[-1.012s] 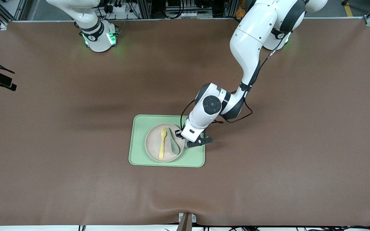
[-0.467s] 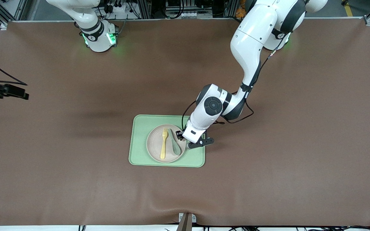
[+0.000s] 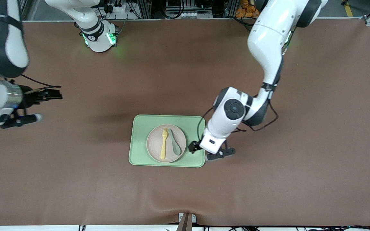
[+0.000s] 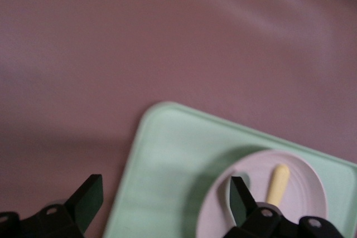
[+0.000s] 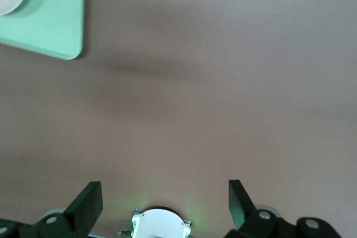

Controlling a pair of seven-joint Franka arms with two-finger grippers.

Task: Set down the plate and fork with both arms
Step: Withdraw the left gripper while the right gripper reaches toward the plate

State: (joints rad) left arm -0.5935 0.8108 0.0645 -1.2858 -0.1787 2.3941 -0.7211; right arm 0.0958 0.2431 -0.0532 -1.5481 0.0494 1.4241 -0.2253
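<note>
- The left arm's black two-finger claw (image 3: 211,152) hangs over the edge of the tray at the left arm's end; its fingers (image 4: 85,200) are spread wide apart and hold nothing
- Just beside that claw lies the flat, light-green tray with round corners (image 3: 137,150), on the brown table cover (image 3: 268,192)
- On the tray sits the round, pale pink plate (image 3: 154,141) — it is about in the middle of the tray
- The small yellow plastic fork (image 3: 163,143) lies on the plate, its prongs pointing toward the robots' bases
- A grey-green knife (image 3: 174,144) lies on the plate too, right beside the fork, between the fork and the left claw
- The right arm's black claw (image 3: 34,106) is up in the air over the bare table cover, well apart from the tray; its fingers (image 5: 86,202) are spread wide too, with nothing between them
</note>
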